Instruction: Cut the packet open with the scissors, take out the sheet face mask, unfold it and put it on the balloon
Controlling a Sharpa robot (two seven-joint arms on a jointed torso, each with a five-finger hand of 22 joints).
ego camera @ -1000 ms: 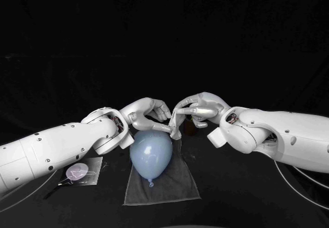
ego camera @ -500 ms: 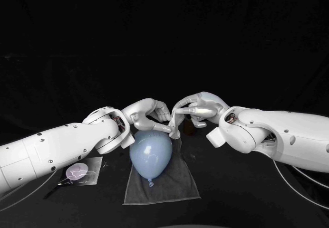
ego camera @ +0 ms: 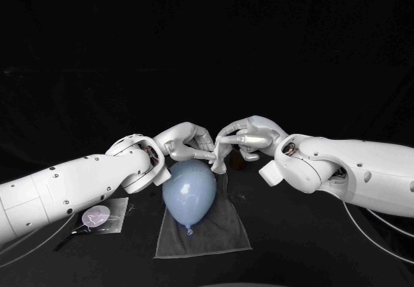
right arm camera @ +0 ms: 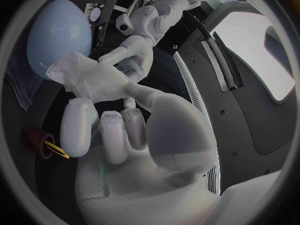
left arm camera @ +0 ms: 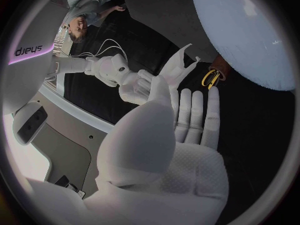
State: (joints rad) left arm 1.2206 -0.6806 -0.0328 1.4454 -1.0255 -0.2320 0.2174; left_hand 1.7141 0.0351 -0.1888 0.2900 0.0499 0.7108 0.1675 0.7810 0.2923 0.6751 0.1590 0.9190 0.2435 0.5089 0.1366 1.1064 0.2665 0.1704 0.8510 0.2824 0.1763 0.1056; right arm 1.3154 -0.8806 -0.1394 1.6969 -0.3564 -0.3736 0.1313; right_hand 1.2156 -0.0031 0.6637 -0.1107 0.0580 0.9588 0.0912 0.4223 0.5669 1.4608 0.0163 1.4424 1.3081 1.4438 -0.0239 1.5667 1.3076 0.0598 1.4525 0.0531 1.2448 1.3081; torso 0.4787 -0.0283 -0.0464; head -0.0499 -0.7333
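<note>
Black table, head view: the balloon [ego camera: 189, 194] lies on a grey cloth [ego camera: 220, 230], with the right hand [ego camera: 247, 136] pinching the sheet mask [ego camera: 222, 160] at its far end. Left wrist view: the left hand [left arm camera: 169, 135] has its fingers straight and together and its thumb at the mask, but I cannot tell whether it grips. Right wrist view: the crumpled mask is held just beside the balloon.

The left arm [ego camera: 78, 185] and right arm [ego camera: 345, 170] angle in from the left and right sides of the bench [ego camera: 293, 245], wrists close together above its middle. The right hand [ego camera: 248, 135], fingers curled, pinches the sheet face mask [ego camera: 221, 159]. The left hand [ego camera: 183, 144], also curled, reaches its thumb to that sheet, but its grip is unclear.
</note>
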